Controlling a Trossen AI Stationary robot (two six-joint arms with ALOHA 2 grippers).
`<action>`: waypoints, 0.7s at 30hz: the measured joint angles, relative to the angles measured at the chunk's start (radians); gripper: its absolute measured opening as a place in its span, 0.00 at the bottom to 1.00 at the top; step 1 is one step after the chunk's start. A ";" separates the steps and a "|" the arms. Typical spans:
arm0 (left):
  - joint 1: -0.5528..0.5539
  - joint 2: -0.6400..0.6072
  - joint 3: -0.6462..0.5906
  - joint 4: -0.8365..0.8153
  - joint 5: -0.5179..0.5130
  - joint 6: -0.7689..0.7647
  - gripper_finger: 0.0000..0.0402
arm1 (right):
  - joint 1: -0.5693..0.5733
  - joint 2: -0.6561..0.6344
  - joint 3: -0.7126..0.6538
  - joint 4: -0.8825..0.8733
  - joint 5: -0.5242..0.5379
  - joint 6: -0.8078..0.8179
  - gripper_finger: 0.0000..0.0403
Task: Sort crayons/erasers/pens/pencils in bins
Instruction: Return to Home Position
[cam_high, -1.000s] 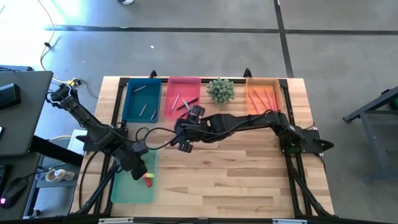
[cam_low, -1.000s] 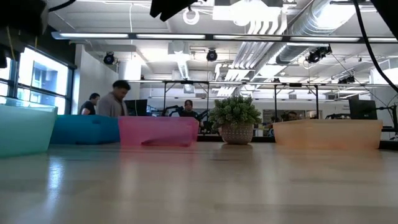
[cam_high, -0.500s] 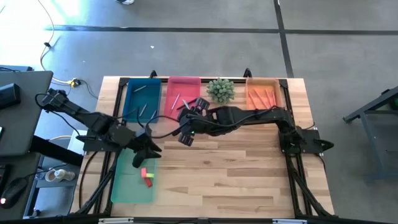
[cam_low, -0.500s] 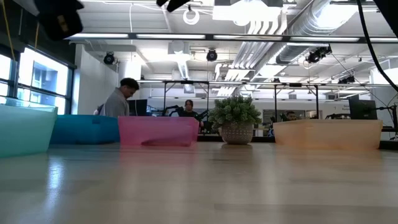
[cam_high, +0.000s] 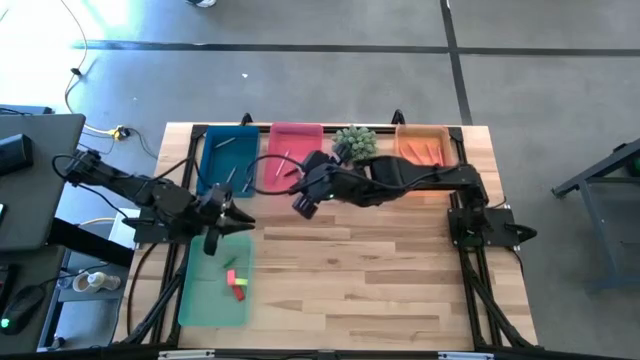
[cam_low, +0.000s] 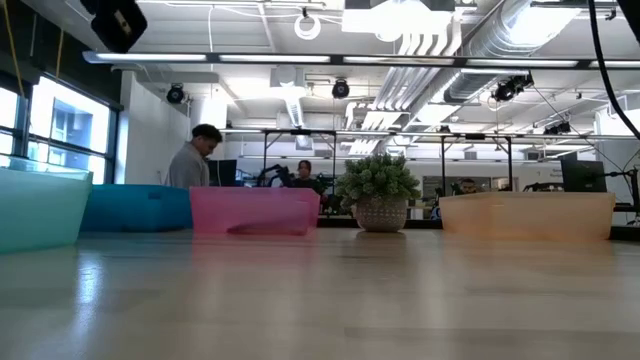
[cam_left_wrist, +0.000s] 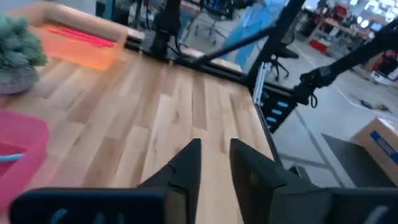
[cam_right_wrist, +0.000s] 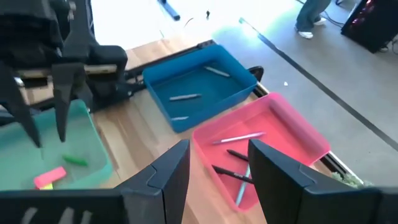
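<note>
Your left tool (cam_high: 236, 219) had risen from the green bin (cam_high: 192, 300), empty and slightly open, erasers (cam_high: 237, 285) lying near it. Your right tool (cam_high: 300, 203), open and empty, had withdrawn; sorting looked done.

Left hand (cam_high: 238, 222) has pulled clear of the green bin (cam_high: 203, 305); right hand (cam_high: 304, 203) has retreated rearward.

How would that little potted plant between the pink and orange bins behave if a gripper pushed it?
The potted plant would probably slide, not roll: its squat pot stands upright on the wooden table. Its bushy top spreads wider than the pot, so a high push might tip it. The spiky foliage looks soft, likely bending first.
</note>
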 joint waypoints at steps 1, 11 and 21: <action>0.000 -0.019 -0.019 0.012 -0.004 0.004 0.16 | 0.000 -0.005 0.000 0.000 0.006 0.008 0.38; 0.001 -0.246 -0.215 0.109 -0.048 0.094 0.01 | -0.023 -0.042 0.000 -0.011 0.030 0.000 0.38; 0.014 -0.395 -0.442 0.373 0.012 0.223 0.00 | -0.028 -0.127 0.000 -0.116 0.094 0.037 0.38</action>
